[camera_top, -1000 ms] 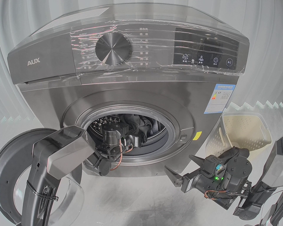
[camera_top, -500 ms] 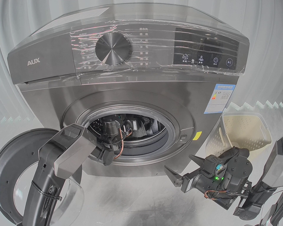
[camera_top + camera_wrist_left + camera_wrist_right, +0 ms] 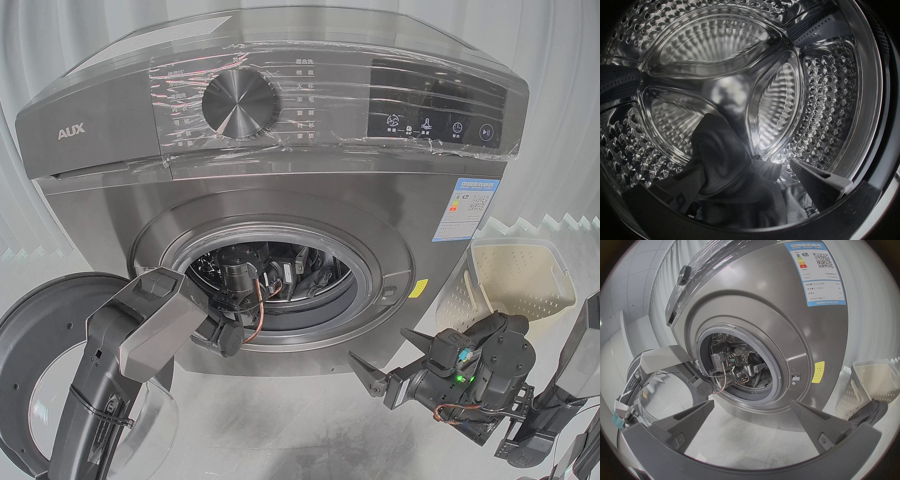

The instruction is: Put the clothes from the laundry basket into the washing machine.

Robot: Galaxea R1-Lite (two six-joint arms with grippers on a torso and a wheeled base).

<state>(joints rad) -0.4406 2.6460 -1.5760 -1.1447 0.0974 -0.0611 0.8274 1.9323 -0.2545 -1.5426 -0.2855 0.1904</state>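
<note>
Fingers [image 3: 818,184] of the left gripper [image 3: 743,164] are spread apart inside the drum [image 3: 825,93] of the washing machine [image 3: 94,206] and grasp nothing. The dark clothes [image 3: 725,162] lie in a heap between them, low at the front of the drum. The right gripper [image 3: 377,345] hangs before the machine, its fingers also released and empty.

I think the danger is in pulling the arm back. A fold may catch on one finger and be dragged out over the door ring, or the orange cable [image 3: 258,309] at the wrist may hook there.

In the head view the left wrist stands in front of the heap, while the left wrist view shows it plainly. The right wrist view shows one more dark piece [image 3: 870,412] at the laundry basket [image 3: 881,377]. In the head view the right arm stands before that place.
</note>
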